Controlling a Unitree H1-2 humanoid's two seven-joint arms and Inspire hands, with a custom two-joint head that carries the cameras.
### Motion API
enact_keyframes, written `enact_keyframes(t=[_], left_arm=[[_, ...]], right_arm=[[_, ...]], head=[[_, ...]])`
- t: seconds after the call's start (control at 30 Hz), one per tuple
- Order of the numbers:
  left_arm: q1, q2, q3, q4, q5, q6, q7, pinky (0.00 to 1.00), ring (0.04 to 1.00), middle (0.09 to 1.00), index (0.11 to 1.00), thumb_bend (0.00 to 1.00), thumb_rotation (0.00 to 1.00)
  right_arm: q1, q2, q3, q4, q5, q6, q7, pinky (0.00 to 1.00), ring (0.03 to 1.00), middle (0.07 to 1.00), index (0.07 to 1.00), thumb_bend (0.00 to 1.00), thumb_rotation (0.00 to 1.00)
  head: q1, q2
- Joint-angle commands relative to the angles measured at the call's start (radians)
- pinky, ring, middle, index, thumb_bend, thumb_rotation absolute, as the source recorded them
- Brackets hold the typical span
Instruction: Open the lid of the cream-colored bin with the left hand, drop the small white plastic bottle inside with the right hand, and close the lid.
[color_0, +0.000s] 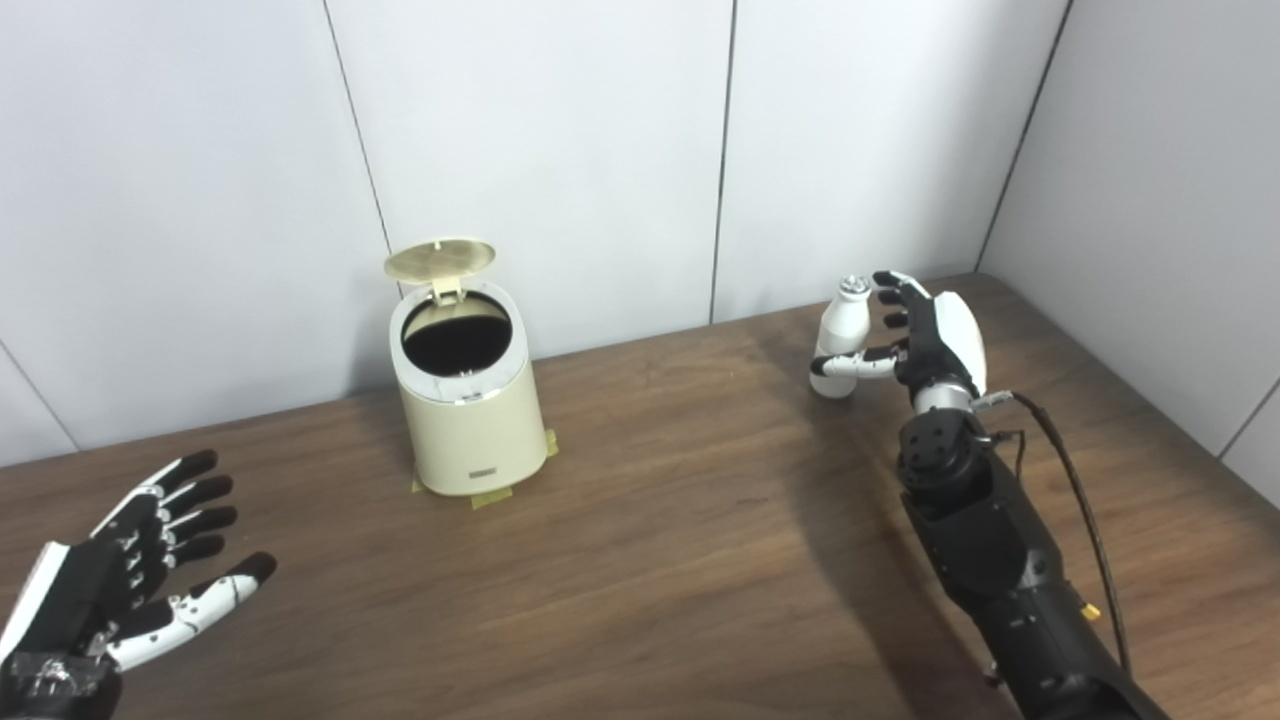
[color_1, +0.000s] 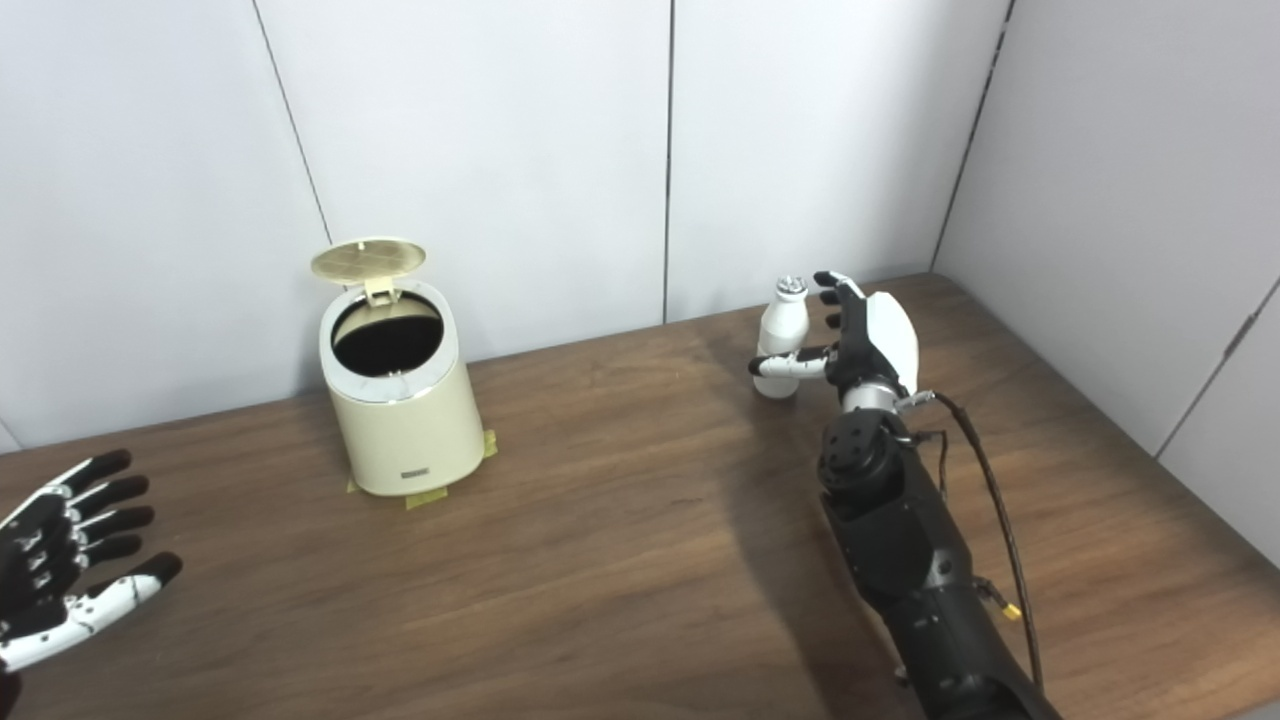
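The cream-colored bin (color_0: 468, 410) stands at the back left of the table with its lid (color_0: 440, 258) flipped up and the dark inside showing. The small white plastic bottle (color_0: 840, 335) stands upright at the back right. My right hand (color_0: 925, 335) is around it: the thumb crosses the bottle's lower front and the fingers (color_0: 893, 297) curl beside its cap. Whether they press on it is unclear. My left hand (color_0: 130, 565) hovers open, palm facing inward, at the front left, well away from the bin.
Yellow tape tabs (color_0: 490, 497) mark the bin's base on the wooden table (color_0: 650, 560). White wall panels close the back and right sides. A black cable (color_0: 1075, 480) runs along my right forearm.
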Motion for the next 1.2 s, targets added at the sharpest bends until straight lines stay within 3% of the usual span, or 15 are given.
enact_keyframes(t=[0.0, 0.5, 0.77, 0.83, 0.97, 1.03, 1.17], left_arm=[[-0.028, 0.007, 0.003, -0.026, 0.009, -0.001, 0.010, 0.77, 0.794, 0.844, 0.903, 0.59, 0.00], [-0.023, -0.004, 0.003, -0.041, 0.012, -0.001, 0.004, 0.81, 0.828, 0.867, 0.928, 0.55, 0.00], [-0.022, -0.008, 0.005, -0.051, 0.022, -0.001, 0.001, 0.82, 0.832, 0.871, 0.927, 0.54, 0.00], [-0.022, -0.010, 0.006, -0.055, 0.024, -0.001, -0.002, 0.82, 0.834, 0.874, 0.935, 0.53, 0.00], [-0.019, -0.012, 0.008, -0.060, 0.023, -0.001, -0.004, 0.83, 0.833, 0.873, 0.940, 0.53, 0.00], [-0.019, -0.013, 0.008, -0.064, 0.030, -0.001, -0.007, 0.83, 0.831, 0.870, 0.933, 0.54, 0.00], [-0.023, -0.016, 0.011, -0.062, 0.031, -0.001, -0.009, 0.81, 0.825, 0.866, 0.926, 0.54, 0.00]], right_arm=[[-0.049, -0.018, -0.004, -0.024, -0.007, -0.018, -0.009, 0.61, 0.733, 0.798, 0.813, 0.84, 0.05], [-0.053, -0.004, -0.014, 0.003, 0.010, -0.086, -0.043, 0.59, 0.705, 0.767, 0.774, 0.80, 0.00], [-0.055, -0.001, -0.030, 0.039, 0.023, -0.149, -0.081, 0.54, 0.597, 0.665, 0.656, 0.80, 0.00], [-0.056, 0.001, -0.032, 0.043, 0.025, -0.154, -0.085, 0.51, 0.564, 0.612, 0.527, 0.58, 0.10], [-0.056, 0.002, -0.021, 0.055, 0.006, -0.168, -0.110, 0.41, 0.461, 0.488, 0.491, 0.53, 0.00], [-0.059, 0.004, -0.021, 0.068, 0.005, -0.185, -0.126, 0.36, 0.407, 0.471, 0.507, 0.52, 0.00], [-0.064, 0.006, -0.016, 0.088, 0.005, -0.205, -0.142, 0.34, 0.389, 0.471, 0.513, 0.52, 0.00]], head=[[-0.003, 0.002], [0.002, 0.003], [0.006, 0.007], [0.006, 0.008], [0.009, 0.010], [0.009, 0.011], [0.004, 0.010]])
